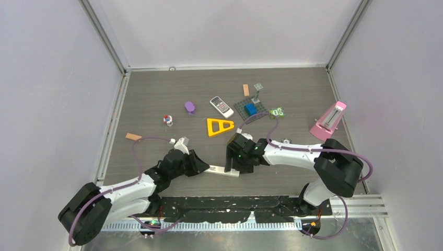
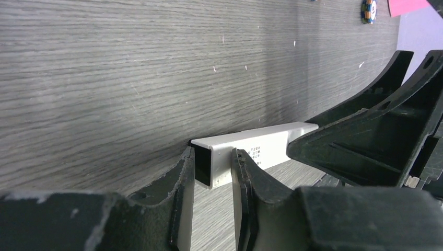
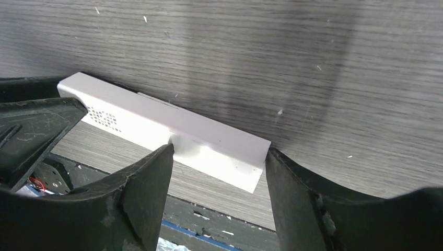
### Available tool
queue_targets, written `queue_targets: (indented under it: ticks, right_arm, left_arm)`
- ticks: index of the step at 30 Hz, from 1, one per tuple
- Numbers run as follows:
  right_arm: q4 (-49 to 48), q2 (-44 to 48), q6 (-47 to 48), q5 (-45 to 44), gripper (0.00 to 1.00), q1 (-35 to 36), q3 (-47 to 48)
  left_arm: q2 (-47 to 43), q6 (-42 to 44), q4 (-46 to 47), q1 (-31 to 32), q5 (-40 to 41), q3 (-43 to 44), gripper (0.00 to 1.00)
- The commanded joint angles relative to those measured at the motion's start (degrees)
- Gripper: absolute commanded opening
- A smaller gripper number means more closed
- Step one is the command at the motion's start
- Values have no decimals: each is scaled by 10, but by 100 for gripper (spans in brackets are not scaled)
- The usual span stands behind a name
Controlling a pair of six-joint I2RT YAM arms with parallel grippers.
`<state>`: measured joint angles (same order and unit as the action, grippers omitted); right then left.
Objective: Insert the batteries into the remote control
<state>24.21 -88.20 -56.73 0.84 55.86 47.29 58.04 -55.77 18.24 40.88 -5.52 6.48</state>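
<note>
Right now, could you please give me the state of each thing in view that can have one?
Left gripper: fingers shut on one end of the white remote.
Right gripper: fingers open, straddling the remote's other end.
White remote: horizontal at the near edge of the table; battery compartment not visible.

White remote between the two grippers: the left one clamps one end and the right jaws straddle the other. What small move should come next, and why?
Probably close the right gripper on its end of the white remote. Its jaws stand open around that end and do not grip it, while the left gripper is shut on the other end. The right arm is still needed at the remote.
</note>
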Motion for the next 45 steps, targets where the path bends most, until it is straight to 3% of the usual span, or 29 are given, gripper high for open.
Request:
queue_targets:
  ticks: [1, 7, 14, 21, 33, 45]
  right_arm:
    - [-24, 9, 0, -62, 71, 17, -23]
    - [10, 52, -4, -86, 71, 17, -42]
    - [33, 38, 17, -110, 70, 18, -17]
    - [52, 27, 41, -119, 55, 28, 13]
    - [52, -40, 9, -94, 43, 58, 43]
    - [-26, -106, -121, -19, 38, 75, 41]
  left_arm:
    - [-28, 24, -168, 18, -8, 1, 0]
    - [-63, 26, -205, 19, 1, 4, 1]
    - [-65, 28, -218, 18, -5, 10, 1]
    - [-56, 24, -209, 18, -15, 14, 0]
    - [-23, -4, -133, 18, -58, 7, 0]
    - [-14, -60, -23, 18, -96, -29, 0]
